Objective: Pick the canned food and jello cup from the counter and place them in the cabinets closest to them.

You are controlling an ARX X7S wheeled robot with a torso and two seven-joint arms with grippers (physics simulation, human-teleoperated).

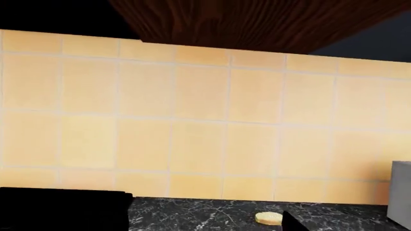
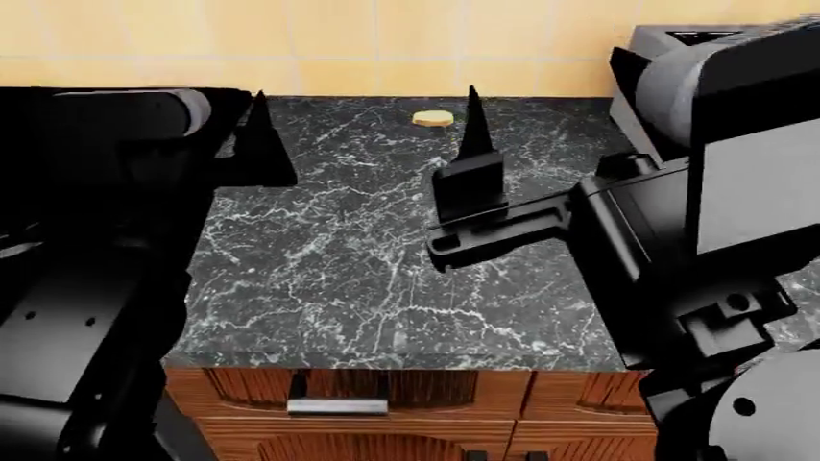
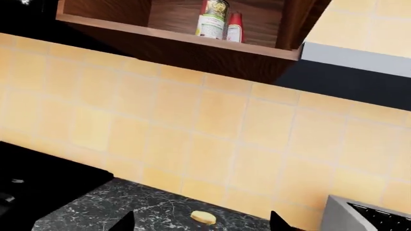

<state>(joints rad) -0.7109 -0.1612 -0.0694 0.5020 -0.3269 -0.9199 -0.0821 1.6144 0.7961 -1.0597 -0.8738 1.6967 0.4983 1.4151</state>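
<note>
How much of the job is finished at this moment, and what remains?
A can that looks like the canned food stands in the open upper cabinet. The right gripper is open and empty. No jello cup shows on the counter, so its state cannot be told.

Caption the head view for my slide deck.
Both black arms hover over the veined black marble counter; a flat yellowish oval lump lies near the tiled wall.

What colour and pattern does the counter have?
The counter is black-grey stone with white marble veins; the head view shows it best.
</note>
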